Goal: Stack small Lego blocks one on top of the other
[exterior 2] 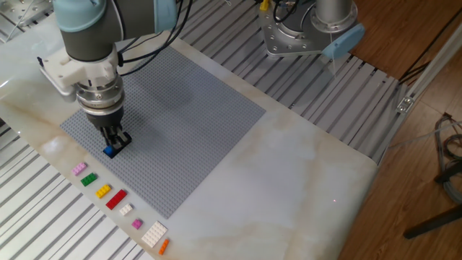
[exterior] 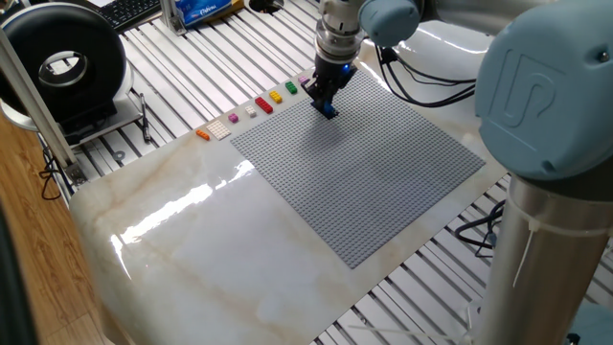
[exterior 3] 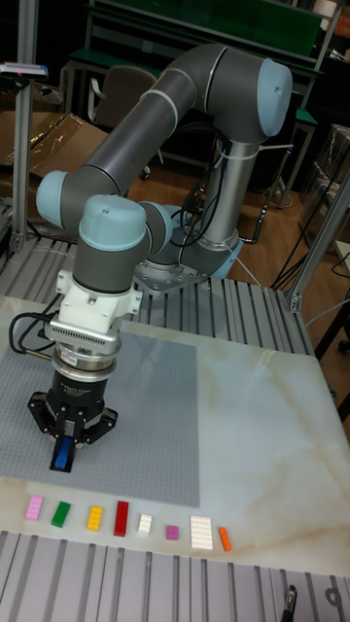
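My gripper (exterior 2: 113, 144) points straight down over the near-left part of the grey baseplate (exterior 2: 180, 108). Its black fingers are shut on a small blue Lego block (exterior 2: 110, 151), which sits at the plate's surface. The same blue block (exterior 3: 63, 453) shows between the fingertips in the tall fixed view, and again under the gripper (exterior: 326, 103) as a blue block (exterior: 329, 112). A small pink-purple block (exterior 2: 137, 224) lies in the row off the plate. I cannot tell a black block apart from the dark fingers.
A row of loose bricks lies on the marble beside the plate's edge: pink (exterior 2: 79, 167), green (exterior 2: 89, 179), yellow (exterior 2: 103, 191), red (exterior 2: 115, 199), white (exterior 2: 154, 234) and orange (exterior 2: 163, 246). Slatted metal surrounds the table. A black round device (exterior: 62, 62) stands at one corner.
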You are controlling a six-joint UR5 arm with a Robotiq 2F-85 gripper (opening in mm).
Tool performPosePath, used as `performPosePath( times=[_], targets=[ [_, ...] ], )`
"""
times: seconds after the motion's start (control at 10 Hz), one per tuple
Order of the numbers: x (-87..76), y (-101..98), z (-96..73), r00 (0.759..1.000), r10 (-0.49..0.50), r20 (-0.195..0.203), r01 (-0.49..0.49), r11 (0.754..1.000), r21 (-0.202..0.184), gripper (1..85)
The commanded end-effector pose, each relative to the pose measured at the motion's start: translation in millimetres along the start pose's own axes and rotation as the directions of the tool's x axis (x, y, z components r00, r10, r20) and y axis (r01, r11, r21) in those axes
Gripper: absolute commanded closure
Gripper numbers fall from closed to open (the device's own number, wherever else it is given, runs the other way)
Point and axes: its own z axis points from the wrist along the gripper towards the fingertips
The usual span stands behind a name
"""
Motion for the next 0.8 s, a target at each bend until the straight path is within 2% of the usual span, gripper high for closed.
performPosePath(
  times=[0.0,0.3,0.7],
  targets=[
    [-2.5,3.2,-0.3,1.000,0.007,0.009,-0.007,1.000,-0.019,84.7],
    [-4.4,3.9,0.1,1.000,0.003,0.018,-0.002,0.999,-0.035,84.7],
    [-5.5,1.7,1.4,1.000,0.000,0.025,0.001,0.999,-0.037,84.7]
  ],
)
